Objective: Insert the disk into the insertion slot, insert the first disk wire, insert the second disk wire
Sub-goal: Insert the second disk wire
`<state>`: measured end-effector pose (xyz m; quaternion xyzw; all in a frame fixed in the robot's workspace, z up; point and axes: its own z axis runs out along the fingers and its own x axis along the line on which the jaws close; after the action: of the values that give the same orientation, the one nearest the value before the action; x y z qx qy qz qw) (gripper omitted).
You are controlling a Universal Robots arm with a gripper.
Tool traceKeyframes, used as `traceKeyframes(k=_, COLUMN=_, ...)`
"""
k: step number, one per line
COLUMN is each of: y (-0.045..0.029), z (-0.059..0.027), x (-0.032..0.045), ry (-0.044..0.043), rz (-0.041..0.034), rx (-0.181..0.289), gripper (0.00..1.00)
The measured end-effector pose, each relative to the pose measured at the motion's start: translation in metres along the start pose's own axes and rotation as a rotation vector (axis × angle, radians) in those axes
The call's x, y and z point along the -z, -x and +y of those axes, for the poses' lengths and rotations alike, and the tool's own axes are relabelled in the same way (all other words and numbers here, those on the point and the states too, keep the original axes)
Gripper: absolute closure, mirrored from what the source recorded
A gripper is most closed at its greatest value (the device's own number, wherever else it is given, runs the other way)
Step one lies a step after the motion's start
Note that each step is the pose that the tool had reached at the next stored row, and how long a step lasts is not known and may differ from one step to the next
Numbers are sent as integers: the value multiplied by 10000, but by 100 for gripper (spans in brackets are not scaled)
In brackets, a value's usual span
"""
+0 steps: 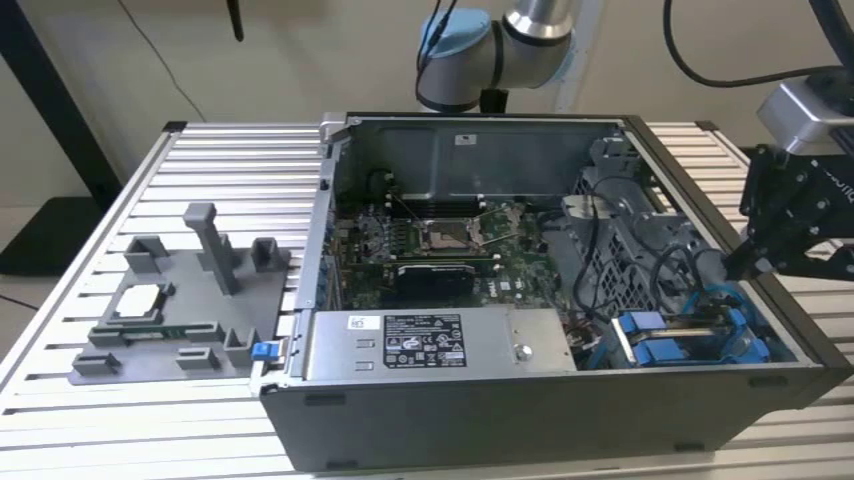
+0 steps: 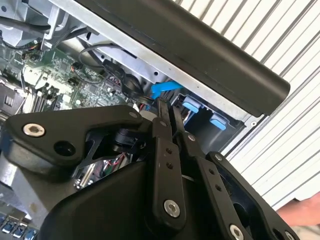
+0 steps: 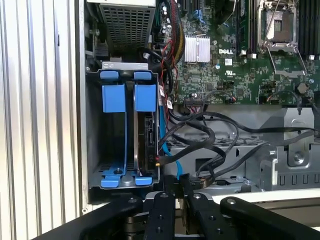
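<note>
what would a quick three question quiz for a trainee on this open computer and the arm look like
1. True or false: the computer case lies with its side open, showing the circuit board.
2. Where do the blue frames sit? A) inside the case, beside the labelled power-supply box; B) on the grey fixture outside the case; C) on the floor.
3. Fill in: in the first wrist view, the end effector has its tips nearest a ___ cable.
Key: 1 true; 2 A; 3 blue.
</note>
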<state>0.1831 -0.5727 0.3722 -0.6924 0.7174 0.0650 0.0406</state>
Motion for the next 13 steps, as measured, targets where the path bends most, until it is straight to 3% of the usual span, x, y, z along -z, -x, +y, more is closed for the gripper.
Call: traceKeyframes(k=13, y=31, z=185, x=244, ry=0, rz=0, rx=0, gripper=100)
